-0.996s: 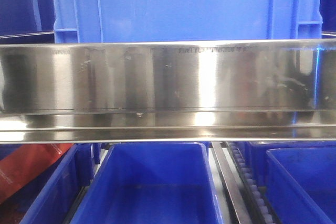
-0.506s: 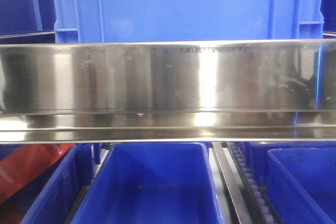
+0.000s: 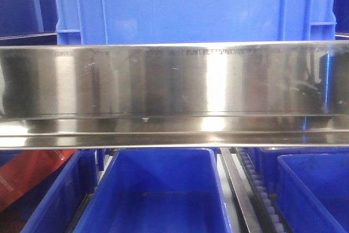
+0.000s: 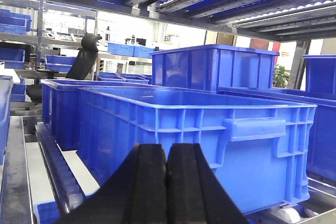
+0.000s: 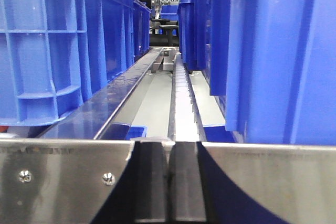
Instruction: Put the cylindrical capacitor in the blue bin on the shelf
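Jaws: we see both pairs pressed together, holding nothing | left gripper facing blue bin | right gripper at shelf rail | capacitor unseen.

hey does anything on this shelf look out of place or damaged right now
One thing stands out: a red-orange flat item lies tilted inside the far-left blue plastic bin below the shiny stainless steel front rail; the other bins in view look empty. The rail shows only light scuffs.

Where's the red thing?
In the front view, the red thing lies at the lower left, under the shiny shelf rail and inside the leftmost blue bin.
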